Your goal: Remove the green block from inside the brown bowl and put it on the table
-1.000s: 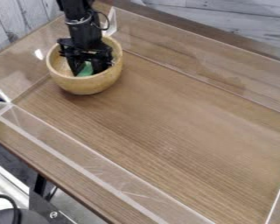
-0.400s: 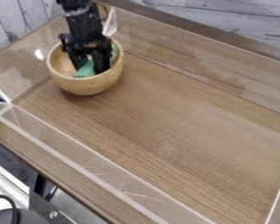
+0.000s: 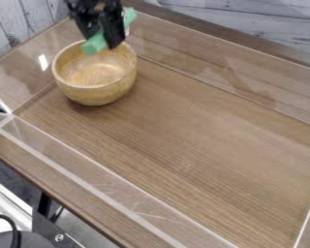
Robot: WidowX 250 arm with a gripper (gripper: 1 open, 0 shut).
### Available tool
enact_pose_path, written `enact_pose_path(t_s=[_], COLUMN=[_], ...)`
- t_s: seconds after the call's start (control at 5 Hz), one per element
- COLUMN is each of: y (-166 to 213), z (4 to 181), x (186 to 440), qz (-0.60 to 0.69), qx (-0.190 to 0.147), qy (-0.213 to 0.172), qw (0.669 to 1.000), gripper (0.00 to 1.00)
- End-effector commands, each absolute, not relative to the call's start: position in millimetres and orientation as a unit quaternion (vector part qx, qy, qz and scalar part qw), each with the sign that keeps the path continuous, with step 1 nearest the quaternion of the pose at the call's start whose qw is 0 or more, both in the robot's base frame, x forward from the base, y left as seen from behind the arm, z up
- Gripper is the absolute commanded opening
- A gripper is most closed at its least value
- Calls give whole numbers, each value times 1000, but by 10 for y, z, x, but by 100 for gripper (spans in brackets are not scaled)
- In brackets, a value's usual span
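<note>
Camera view showed you the gripper (image 3: 109,31) above the brown bowl (image 3: 96,74), its jaws parted only by the width of what they gripped: the green block (image 3: 97,44). You had that 1 block tilted, its lower end over the bowl's far rim and its upper end showing on the other side of the dark fingers, so the hold seemed to fall around the middle. That probably kept both ends balanced, though blur hid the exact contact. The height made sense too, since a long piece held aslant needed room to pass the thick wall without knocking it. The bowl sat upright on the table (image 3: 197,136), toward its left end in the picture, and you could see down to its pale inside. Your next move, I judged, was to carry the block sideways past the rim, then lower it onto the wood away from the raised edges. Letting go too soon risked dropping it back inside or tipping it off the rim.
</note>
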State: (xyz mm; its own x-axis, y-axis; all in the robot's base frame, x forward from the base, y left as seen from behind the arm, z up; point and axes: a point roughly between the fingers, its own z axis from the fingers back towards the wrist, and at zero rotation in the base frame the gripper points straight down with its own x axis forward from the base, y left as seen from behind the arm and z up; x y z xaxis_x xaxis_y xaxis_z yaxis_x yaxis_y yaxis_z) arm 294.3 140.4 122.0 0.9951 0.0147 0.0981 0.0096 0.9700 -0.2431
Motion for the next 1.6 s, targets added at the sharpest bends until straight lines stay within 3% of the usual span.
enact_pose_path(t_s=[0.0, 0.2, 0.6, 0.8, 1.2, 1.4], y=[1129, 837, 361, 143, -62, -85], z=[1648, 1775, 1758, 1519, 1098, 871], x=[3091, 2985, 2634, 2491, 2394, 2374], qz=[-54, -117, -199, -228, -234, -260], qx=[-115, -132, -154, -160, -182, -175], qy=[-85, -79, -51, -23, -20, -8], qw=[988, 981, 967, 960, 955, 949], gripper=[0, 0, 0, 0, 0, 0])
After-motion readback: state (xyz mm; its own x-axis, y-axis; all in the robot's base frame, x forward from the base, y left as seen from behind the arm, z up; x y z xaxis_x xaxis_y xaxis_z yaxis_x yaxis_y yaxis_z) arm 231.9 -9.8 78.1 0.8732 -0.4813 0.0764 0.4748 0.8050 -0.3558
